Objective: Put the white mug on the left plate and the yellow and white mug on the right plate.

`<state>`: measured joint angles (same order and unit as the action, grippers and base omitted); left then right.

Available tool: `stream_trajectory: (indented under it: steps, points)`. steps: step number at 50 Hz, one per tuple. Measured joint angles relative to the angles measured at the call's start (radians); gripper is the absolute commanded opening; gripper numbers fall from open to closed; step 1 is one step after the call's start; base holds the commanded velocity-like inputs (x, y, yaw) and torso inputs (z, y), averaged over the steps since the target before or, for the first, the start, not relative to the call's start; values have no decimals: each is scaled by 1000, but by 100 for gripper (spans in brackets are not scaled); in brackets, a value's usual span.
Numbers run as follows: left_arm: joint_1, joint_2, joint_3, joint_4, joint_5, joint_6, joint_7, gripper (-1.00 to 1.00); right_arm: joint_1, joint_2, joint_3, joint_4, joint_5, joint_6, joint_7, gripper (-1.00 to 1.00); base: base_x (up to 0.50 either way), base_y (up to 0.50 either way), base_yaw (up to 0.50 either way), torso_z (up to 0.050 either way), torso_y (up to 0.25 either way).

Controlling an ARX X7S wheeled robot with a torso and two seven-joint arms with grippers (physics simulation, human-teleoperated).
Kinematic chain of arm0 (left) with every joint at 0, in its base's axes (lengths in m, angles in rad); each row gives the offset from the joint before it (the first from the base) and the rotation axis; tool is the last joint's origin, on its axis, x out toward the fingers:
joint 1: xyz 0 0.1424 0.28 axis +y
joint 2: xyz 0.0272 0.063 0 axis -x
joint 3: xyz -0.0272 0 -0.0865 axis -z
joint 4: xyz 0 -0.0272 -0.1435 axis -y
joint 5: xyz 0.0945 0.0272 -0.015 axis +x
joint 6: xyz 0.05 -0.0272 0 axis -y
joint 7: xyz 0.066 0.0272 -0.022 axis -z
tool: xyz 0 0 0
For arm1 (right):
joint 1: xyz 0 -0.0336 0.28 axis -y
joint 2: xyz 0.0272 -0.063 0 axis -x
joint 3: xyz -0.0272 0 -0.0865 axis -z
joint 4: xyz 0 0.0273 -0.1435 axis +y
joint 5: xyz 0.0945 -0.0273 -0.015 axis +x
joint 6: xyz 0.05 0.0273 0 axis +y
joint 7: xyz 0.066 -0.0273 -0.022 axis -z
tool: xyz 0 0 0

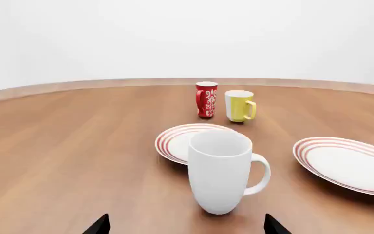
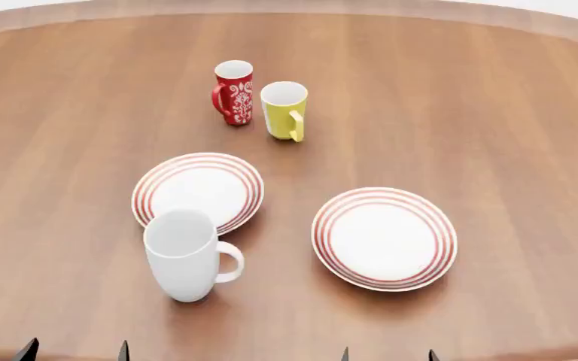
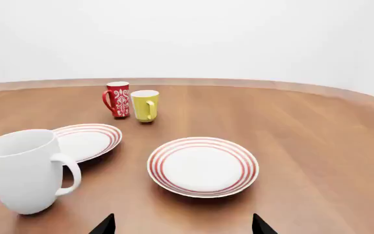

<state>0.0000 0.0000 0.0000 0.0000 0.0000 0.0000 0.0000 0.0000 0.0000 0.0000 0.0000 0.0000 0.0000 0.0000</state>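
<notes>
Standing upright, the white mug (image 1: pixel 219 170) faces the left jaws' open gap.

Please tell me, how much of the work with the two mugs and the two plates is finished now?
Nothing is finished yet. The white mug stands on the table, next to the left plate but not on it. The yellow and white mug is beside the red mug, far from the empty right plate. Nothing is in hand: both grippers show open jaws and hold nothing. Both mugs are left to move.
</notes>
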Motion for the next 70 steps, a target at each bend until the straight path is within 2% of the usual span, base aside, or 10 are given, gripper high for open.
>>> stream_trajectory:
  steps: [10,16,25,31,43,70]
  points:
    - [3,-23,15,59,-30,-52,-18,100,-9,22,-17,-34,37,9,13,100,0,0,0,0,0]
    - [8,-45,21,198,-56,-151,-27,100,-13,46,-22,-153,73,89,24,100,0,0,0,0,0]
    - [32,-74,29,359,-80,-230,-41,100,-44,76,-39,-343,88,177,49,100,0,0,474,0,0]
    - [28,-90,24,409,-99,-266,-49,100,-46,87,-52,-396,96,208,58,100,0,0,500,0,0]
    - [19,-104,20,466,-139,-318,-69,100,-24,104,-79,-390,113,237,65,100,0,0,500,0,0]
    - [11,-127,43,471,-177,-321,-104,100,-6,136,-112,-392,139,254,89,100,0,0,481,0,0]
